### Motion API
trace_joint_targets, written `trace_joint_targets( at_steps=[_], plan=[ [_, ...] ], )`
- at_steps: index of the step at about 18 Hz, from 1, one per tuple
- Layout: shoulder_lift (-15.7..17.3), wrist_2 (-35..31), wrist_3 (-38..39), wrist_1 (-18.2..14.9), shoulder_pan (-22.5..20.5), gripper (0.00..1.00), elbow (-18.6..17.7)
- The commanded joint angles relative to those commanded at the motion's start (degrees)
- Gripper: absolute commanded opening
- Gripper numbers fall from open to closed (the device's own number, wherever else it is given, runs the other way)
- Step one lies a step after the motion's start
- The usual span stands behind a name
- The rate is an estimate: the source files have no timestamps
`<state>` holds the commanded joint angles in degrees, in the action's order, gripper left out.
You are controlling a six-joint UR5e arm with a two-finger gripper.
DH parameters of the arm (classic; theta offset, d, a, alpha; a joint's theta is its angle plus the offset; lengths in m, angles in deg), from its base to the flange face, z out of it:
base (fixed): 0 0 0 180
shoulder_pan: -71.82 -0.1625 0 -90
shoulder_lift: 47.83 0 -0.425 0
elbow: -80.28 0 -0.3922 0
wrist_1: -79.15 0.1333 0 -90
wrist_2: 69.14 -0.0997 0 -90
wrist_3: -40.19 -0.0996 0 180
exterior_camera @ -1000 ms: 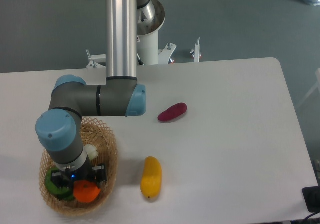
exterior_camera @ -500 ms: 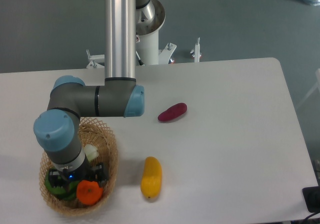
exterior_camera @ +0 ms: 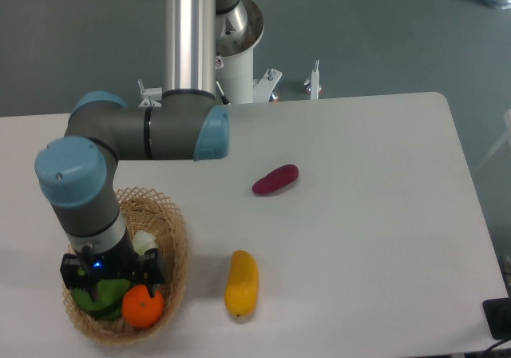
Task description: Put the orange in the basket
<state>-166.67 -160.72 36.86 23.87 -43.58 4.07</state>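
**Visitor:** Where is the fruit right now?

**Me:** The orange (exterior_camera: 143, 307) lies inside the wicker basket (exterior_camera: 176, 246), at its near right side, beside something green (exterior_camera: 94, 300) and a small pale item (exterior_camera: 144, 241). My gripper (exterior_camera: 112, 272) hangs just above, at the upper left edge of the fruit. From this angle I can tell that its fingers are spread wide; they show below the wrist.

**Visitor:** What might go wrong?

**Me:** In my judgement, if a finger is touching the orange, lifting could drag it against the rim or tip the light basket. The arm's wrist also sits over the weave.

**Visitor:** And the surroundings?

**Me:** A white table (exterior_camera: 375, 214) with rounded corners. A yellow mango-like fruit (exterior_camera: 241, 283) lies just right of the basket, a dark red oblong vegetable (exterior_camera: 275, 179) further back. Grey floor beyond, with the arm's white pedestal (exterior_camera: 238, 70).
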Motion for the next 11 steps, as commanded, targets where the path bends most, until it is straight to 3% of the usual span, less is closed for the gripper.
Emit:
trace_joint_targets(
  at_steps=[2,7,11],
  plan=[
    [2.4,0.0,-4.3,-3.5,-2.8,1.00,0.1],
    [5.3,0.1,-16.0,-7.0,-9.3,1.00,0.1],
    [8.3,0.2,-26.5,-14.7,-15.2,1.00,0.4]
  ],
)
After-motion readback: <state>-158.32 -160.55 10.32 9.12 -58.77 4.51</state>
